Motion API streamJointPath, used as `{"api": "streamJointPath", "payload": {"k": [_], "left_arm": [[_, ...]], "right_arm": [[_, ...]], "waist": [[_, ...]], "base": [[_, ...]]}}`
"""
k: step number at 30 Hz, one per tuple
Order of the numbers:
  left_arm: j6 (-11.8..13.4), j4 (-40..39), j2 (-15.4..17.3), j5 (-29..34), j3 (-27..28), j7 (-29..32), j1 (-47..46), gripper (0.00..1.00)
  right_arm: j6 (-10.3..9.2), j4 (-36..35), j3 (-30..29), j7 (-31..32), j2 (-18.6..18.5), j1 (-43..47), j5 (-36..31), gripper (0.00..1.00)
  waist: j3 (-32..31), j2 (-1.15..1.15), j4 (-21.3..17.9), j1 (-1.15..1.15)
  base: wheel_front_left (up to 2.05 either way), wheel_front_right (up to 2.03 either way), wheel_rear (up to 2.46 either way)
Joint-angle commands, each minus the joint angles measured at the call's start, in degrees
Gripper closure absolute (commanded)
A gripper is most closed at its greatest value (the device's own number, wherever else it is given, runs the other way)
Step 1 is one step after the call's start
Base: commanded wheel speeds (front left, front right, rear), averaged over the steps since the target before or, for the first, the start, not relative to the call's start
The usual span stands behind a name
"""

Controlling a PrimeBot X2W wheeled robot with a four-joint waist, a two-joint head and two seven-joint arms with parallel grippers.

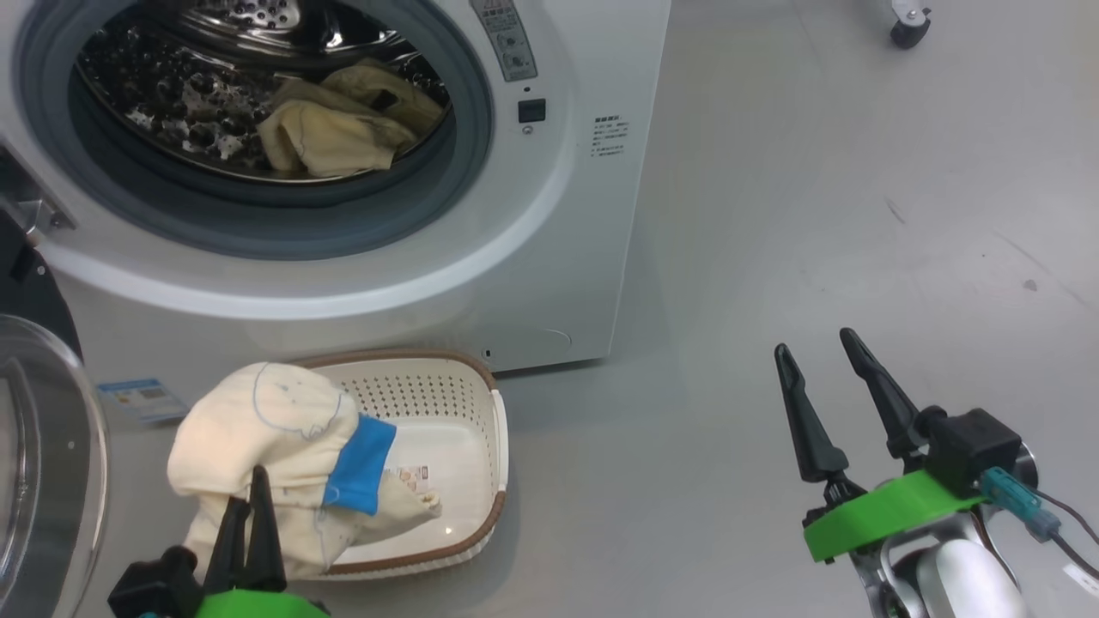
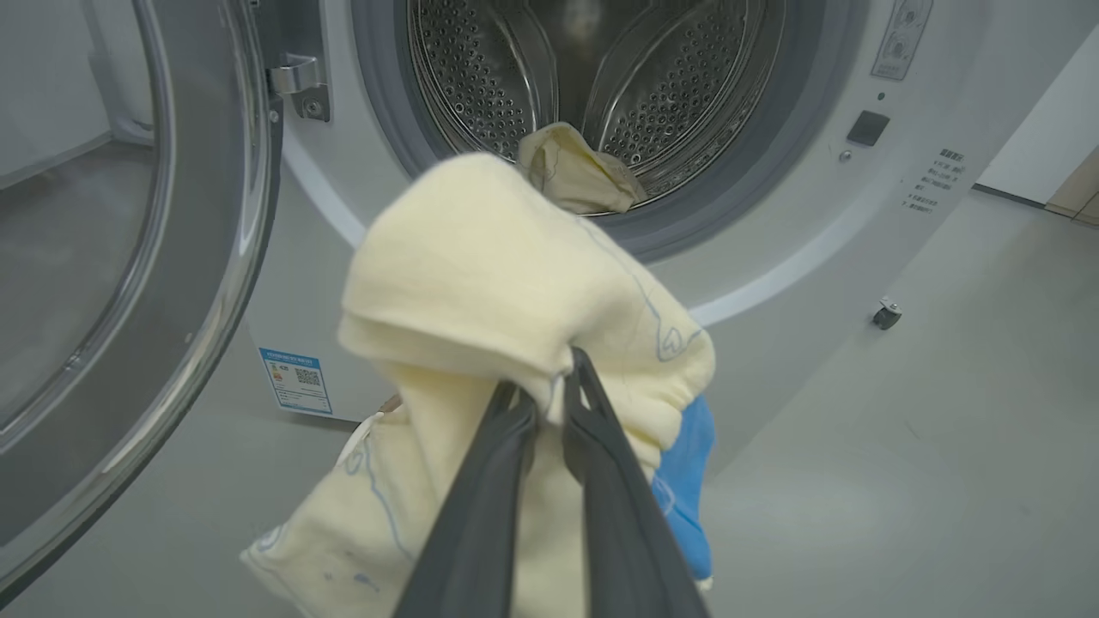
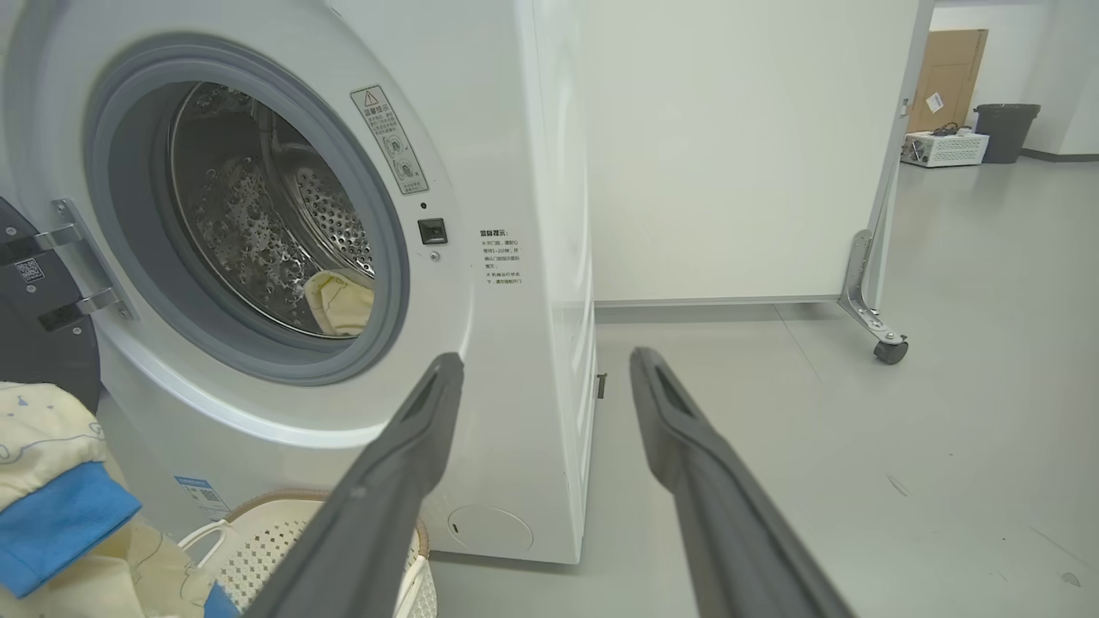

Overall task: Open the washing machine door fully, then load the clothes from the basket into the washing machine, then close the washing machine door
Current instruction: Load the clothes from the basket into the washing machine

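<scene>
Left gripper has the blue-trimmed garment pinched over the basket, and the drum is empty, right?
No, the drum isn't empty: a cream garment already lies in it, as the head view shows. The left gripper does hold the blue-trimmed garment over the basket.

Washing machine (image 3: 515,343) front: grey label (image 3: 389,140) with warning triangle, print illegible. Lower left corner: blue label (image 2: 296,380) with QR code, text unreadable.

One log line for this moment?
phase: loading | left gripper: shut on garment over basket | right gripper: open, empty | door: open
</scene>
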Motion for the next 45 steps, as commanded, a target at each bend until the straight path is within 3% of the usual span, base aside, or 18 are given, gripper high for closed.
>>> {"api": "streamJointPath", "payload": {"k": [1, 10, 29, 45], "left_arm": [[0.43, -2.74, 0.37, 0.09, 1.42, -0.82, -0.35, 1.00], [1.64, -6.45, 0.36, -0.38, 1.27, -0.82, 2.59, 1.00], [1.73, -10.11, 0.36, 0.36, 2.58, -0.82, 5.26, 1.00], [-0.71, -8.35, 1.07, 4.09, 2.14, -0.82, -1.28, 1.00]], "right_arm": [[0.21, -1.81, 0.75, -0.37, -0.52, -0.60, -0.26, 0.00], [0.21, -1.95, 0.03, -0.37, -0.52, 1.11, -0.66, 0.00], [0.21, -2.01, 0.41, -0.37, -0.63, 1.98, -0.89, 0.00], [0.21, -2.60, 0.98, -0.37, -0.55, -0.35, -0.19, 0.00]], "waist": [[-1.10, -0.01, 0.07, 0.01], [-2.96, -0.01, 0.73, 0.01], [-3.84, -0.01, 0.53, 0.01], [0.11, -0.01, -1.61, 0.01]], "base": [[0.00, 0.00, 0.00], [0.00, 0.00, 0.00], [0.00, 0.00, 0.00], [0.00, 0.00, 0.00]]}}
